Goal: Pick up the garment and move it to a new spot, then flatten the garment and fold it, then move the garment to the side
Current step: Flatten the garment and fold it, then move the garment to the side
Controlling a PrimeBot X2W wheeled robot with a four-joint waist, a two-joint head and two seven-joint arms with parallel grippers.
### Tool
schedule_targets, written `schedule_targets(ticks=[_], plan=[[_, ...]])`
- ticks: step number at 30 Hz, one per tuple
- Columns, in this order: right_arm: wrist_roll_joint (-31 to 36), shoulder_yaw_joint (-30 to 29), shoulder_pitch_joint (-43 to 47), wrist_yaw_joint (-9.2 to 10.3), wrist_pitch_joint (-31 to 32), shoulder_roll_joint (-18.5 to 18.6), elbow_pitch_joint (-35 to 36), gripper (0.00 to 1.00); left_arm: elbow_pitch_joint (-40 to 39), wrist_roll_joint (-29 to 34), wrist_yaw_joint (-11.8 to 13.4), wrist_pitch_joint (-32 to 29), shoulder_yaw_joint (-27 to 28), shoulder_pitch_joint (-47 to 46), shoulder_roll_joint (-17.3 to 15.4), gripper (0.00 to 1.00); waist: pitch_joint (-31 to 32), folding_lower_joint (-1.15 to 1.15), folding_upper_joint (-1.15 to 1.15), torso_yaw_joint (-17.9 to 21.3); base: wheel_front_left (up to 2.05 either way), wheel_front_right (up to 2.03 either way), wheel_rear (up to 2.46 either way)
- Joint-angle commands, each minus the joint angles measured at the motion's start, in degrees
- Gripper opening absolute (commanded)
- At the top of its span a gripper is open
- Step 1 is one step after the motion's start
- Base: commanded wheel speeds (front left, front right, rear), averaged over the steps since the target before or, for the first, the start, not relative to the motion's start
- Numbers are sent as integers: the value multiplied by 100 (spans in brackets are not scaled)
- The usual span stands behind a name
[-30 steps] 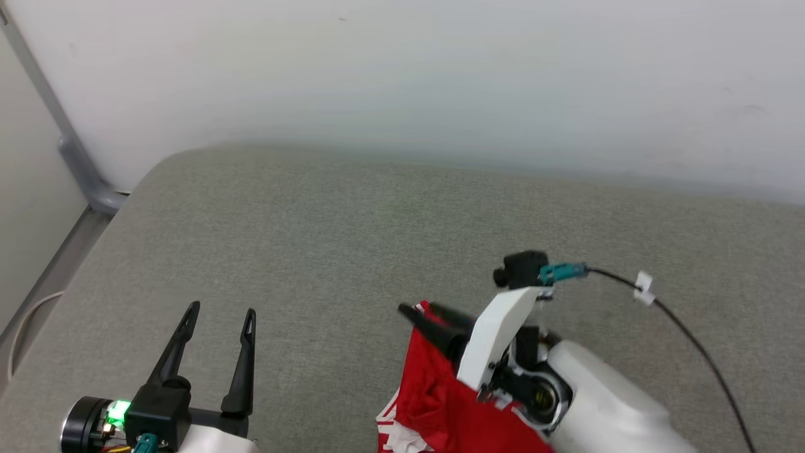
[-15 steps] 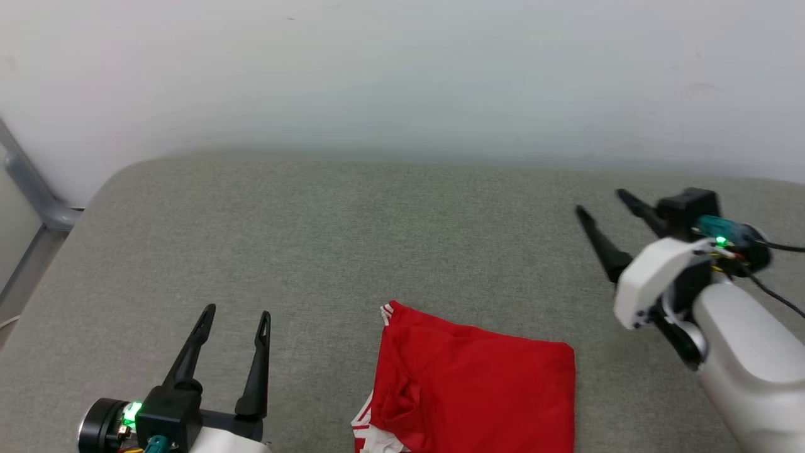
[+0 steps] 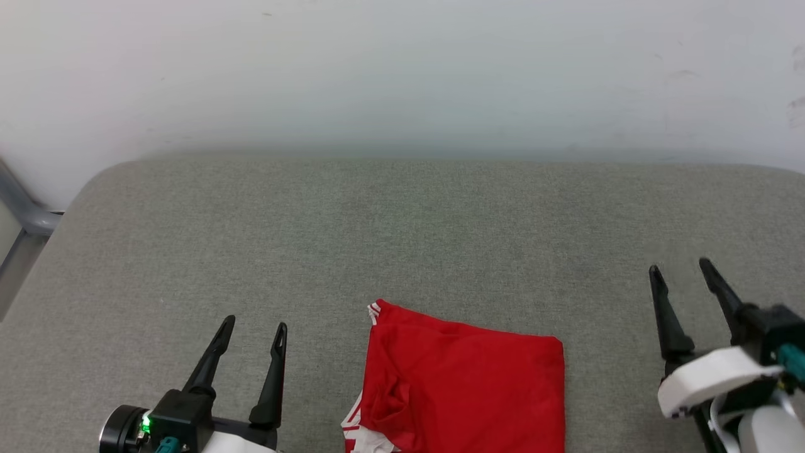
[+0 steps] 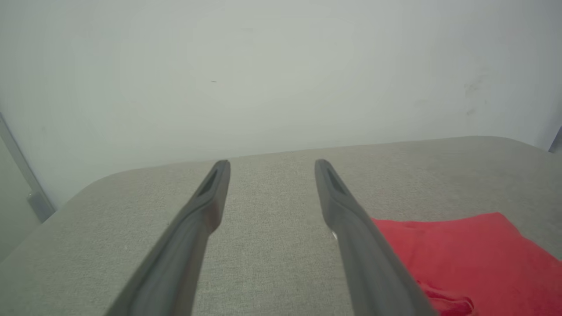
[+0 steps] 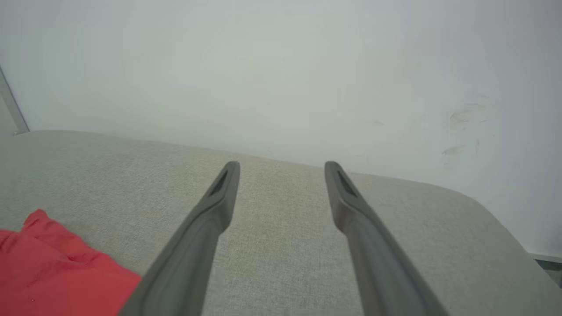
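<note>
The wide grey cloth cushion (image 3: 377,239) is bare in the middle and back; the flat folded red shirt (image 3: 465,390) lies low at its front; the white wall (image 3: 402,63) blocks the back.

Light reads bright, flat and diffuse; I cannot place a single source and find no glare. On the grey fabric-covered desk (image 3: 402,239) shadows are faint, with only a soft hazy band where its far edge meets the plain white wall (image 3: 402,75). Head view is fairly sharp. Both wrist views are washed out and low in contrast: the red short-sleeved shirt (image 4: 474,259) looks pinkish there. The long dark fingers (image 4: 193,228) blur toward the bottom edge. The desk edge bows at the sides.
</note>
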State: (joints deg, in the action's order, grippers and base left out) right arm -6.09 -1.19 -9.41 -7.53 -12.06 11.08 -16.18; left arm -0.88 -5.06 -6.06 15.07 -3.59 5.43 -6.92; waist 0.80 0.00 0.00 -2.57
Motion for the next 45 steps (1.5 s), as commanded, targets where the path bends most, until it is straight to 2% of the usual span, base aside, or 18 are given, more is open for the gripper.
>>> schedule_targets(ticks=[1, 4, 8, 17, 21, 24, 27, 33, 35, 39, 41, 45], plan=[[71, -115, 155, 8, 10, -128, 187, 100, 2, -11, -12, 13, -9, 31, -7, 100, -4, 0, 0, 9, 0, 0, 0], [231, -392, 628, 9, 86, -495, 708, 100, 1, -55, -30, 13, -17, 11, 34, 100, -15, 0, 0, 24, 0, 0, 0], [259, -607, 1034, 8, 122, -751, 1149, 100, 1, -67, -55, 13, 14, -47, 80, 100, -38, 0, 0, 45, 0, 0, 0], [102, -597, 1322, 8, 200, -830, 1381, 100, -40, -20, -93, 13, 78, -157, 126, 100, -78, 0, 0, 93, 0, 0, 0], [48, -502, 1322, 8, 496, -830, 1423, 100, -70, -6, -105, 13, 103, -207, 135, 100, -112, 0, 0, 73, 0, 0, 0], [47, -296, 1340, 7, 1102, -830, 1520, 100, -100, 28, -117, 13, 105, -232, 130, 100, -168, 0, 0, 50, 0, 0, 0], [-127, -80, 1304, 7, 2096, -725, 1678, 100, -108, 37, -126, 13, 119, -211, 124, 100, -244, 0, 0, 34, 0, 0, 0], [-653, 380, 1116, 7, 4483, -420, 2142, 100, -61, 78, -129, 13, 68, -307, 123, 100, -512, 0, 0, -17, 0, 0, 0], [-828, 373, 1035, 8, 5218, -437, 2295, 100, -52, 70, -129, 13, 39, -393, 120, 100, -615, 0, 0, -67, 0, 0, 0], [-677, 345, 887, 7, 6010, -428, 2432, 100, -21, 69, -132, 13, -46, -540, 111, 100, -832, 0, 0, -241, 0, 0, 0], [-636, 428, 806, 7, 6267, -406, 2411, 100, 9, 61, -134, 13, -62, -619, 108, 100, -933, 0, 0, -328, 0, 0, 0], [-652, 465, 729, 7, 6646, -584, 2229, 100, 49, 72, -138, 13, -104, -755, 91, 100, -1082, 0, 0, -504, 0, 0, 0]])
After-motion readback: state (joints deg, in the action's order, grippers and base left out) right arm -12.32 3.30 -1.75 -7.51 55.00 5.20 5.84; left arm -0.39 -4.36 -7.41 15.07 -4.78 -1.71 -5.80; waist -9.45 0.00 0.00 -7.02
